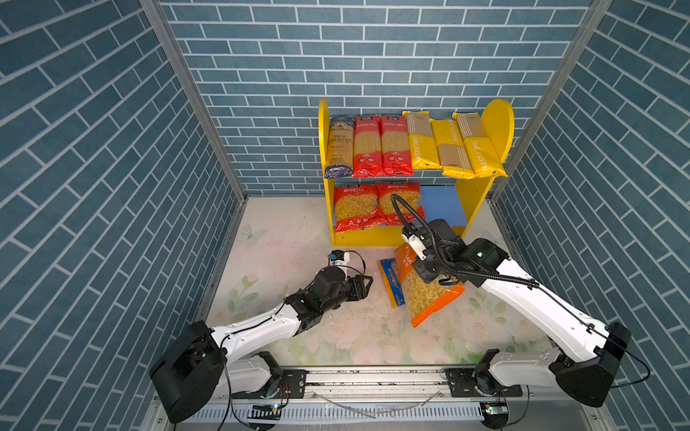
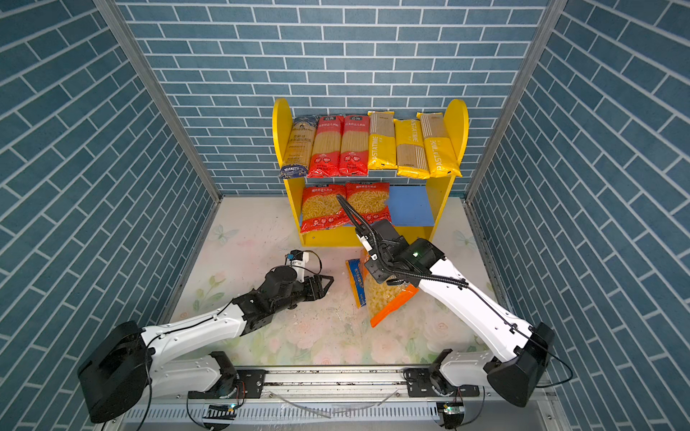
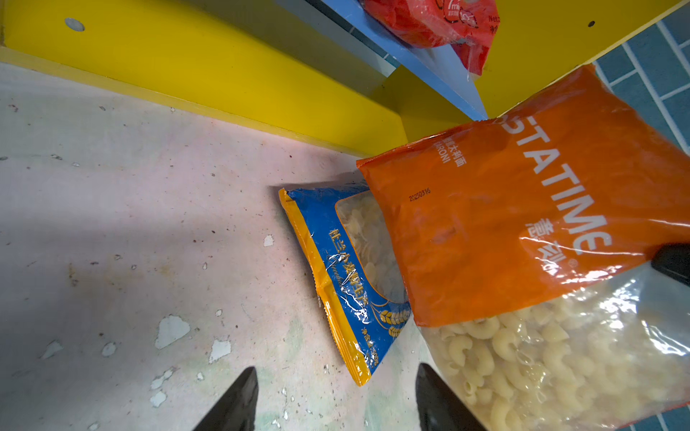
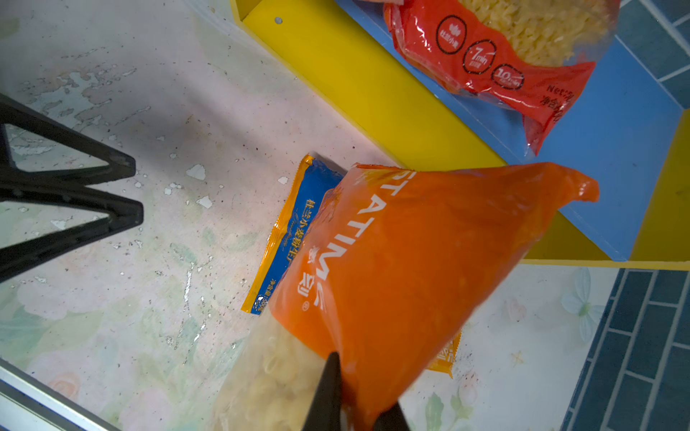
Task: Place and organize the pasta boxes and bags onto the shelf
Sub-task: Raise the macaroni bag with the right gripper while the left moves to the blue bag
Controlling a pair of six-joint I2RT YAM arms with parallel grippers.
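Mid-carry here: my right gripper [image 4: 358, 406] is clamped on the orange bag [image 1: 423, 294], held tilted just in front of the shelf [image 1: 481, 194] and over the blue-yellow bag [image 1: 390, 280]. The left gripper [image 3: 336, 403] has its fingers apart, empty. Next I reckon it goes onto the bare blue board [image 1: 444, 205] beside the red bags [image 1: 358, 209].

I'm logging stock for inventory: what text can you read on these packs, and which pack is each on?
"PASTATIME": yellow spaghetti pack, printed along its length.
"STATIME" (start hidden) and "20250316": orange bag.
"7min" and "10", each in a circle: red bag.
Chinese print on the blue-yellow bag: visible, but I cannot read it reliably.
Label on the dark blue pack: too blurred to read.
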